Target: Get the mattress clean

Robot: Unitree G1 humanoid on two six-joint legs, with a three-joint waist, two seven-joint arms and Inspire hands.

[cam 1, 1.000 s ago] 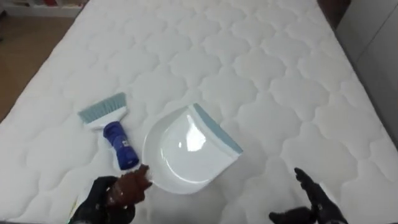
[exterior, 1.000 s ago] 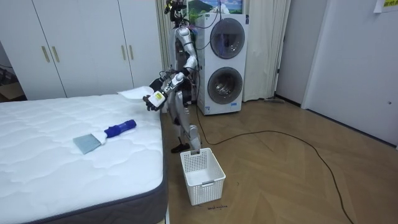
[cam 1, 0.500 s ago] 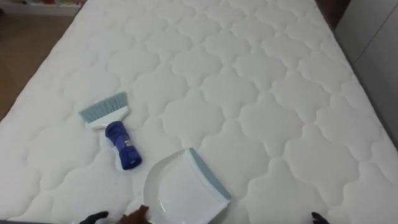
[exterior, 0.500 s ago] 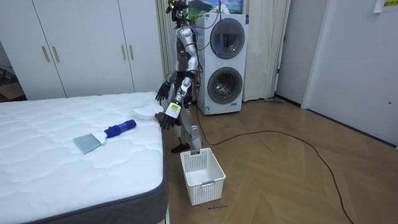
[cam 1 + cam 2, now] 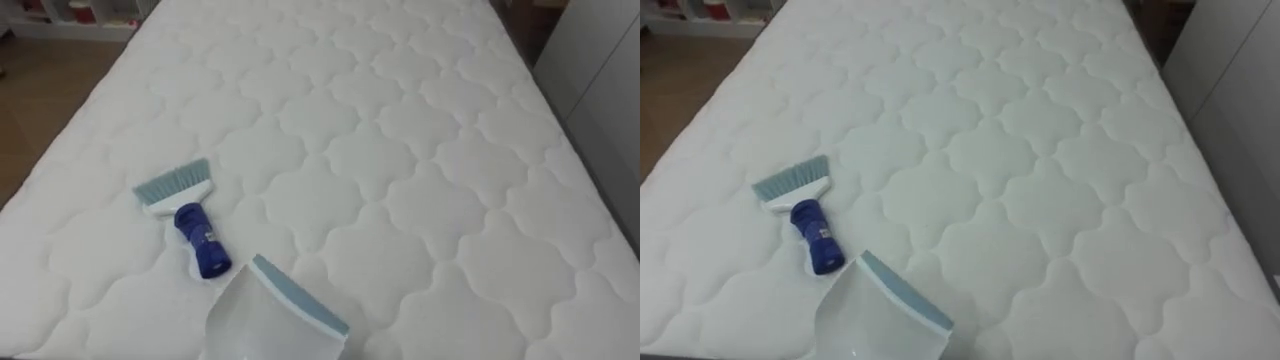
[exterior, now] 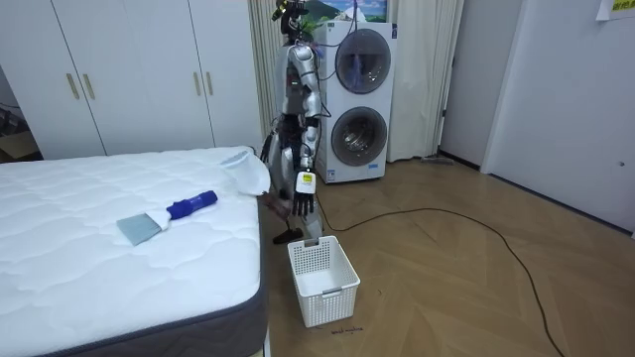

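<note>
The dustpan (image 5: 258, 328) tilts at the near edge of the bed (image 5: 400, 150), just beside the blue-handled brush (image 5: 190, 225). The left hand (image 6: 303, 201) hangs low near 1 white basket (image 6: 322, 278). It is open and empty; I cannot tell the grip of the right hand.

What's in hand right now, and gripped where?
Nothing in the left hand: the dustpan tilts at the bed edge beside the hanging left hand, which is open. For the right hand it cannot be told, grip unclear. The brush lies free.

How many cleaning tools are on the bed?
2. The blue-handled brush lies on the mattress toward the robot's left; the white dustpan sits just beside it at the near edge. None seem hidden.
</note>
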